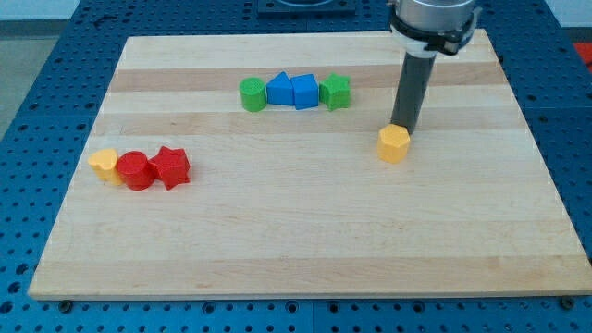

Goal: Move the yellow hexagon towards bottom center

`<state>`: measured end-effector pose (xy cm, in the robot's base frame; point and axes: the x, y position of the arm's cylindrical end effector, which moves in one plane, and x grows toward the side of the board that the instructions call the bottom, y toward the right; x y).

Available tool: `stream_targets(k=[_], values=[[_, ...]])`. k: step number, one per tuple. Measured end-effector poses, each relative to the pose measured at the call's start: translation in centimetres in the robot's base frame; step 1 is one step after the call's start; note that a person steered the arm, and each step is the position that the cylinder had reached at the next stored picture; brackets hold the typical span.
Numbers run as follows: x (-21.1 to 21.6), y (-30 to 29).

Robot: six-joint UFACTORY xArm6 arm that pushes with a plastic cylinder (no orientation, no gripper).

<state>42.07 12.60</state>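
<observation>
The yellow hexagon (394,144) sits on the wooden board at the view's right of centre. My tip (401,127) stands right behind it, at its top-right edge, touching or nearly touching it. The dark rod rises from there towards the view's top.
A row of a green block (252,94), two blue blocks (280,90) (304,92) and a green block (336,92) lies at top centre. At the left lie a yellow block (105,166), a red cylinder (137,170) and a red star (170,167). The board's edge (305,296) runs along the bottom.
</observation>
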Motion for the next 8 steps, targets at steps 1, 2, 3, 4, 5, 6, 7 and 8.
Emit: stream_targets(k=[1, 2, 3, 4, 5, 6, 7, 8], values=[[3.7, -0.6], [3.2, 1.6], [3.2, 2.8], [5.0, 2.3], [5.0, -0.8], [5.0, -3.3], [5.0, -5.7], [5.0, -8.5]])
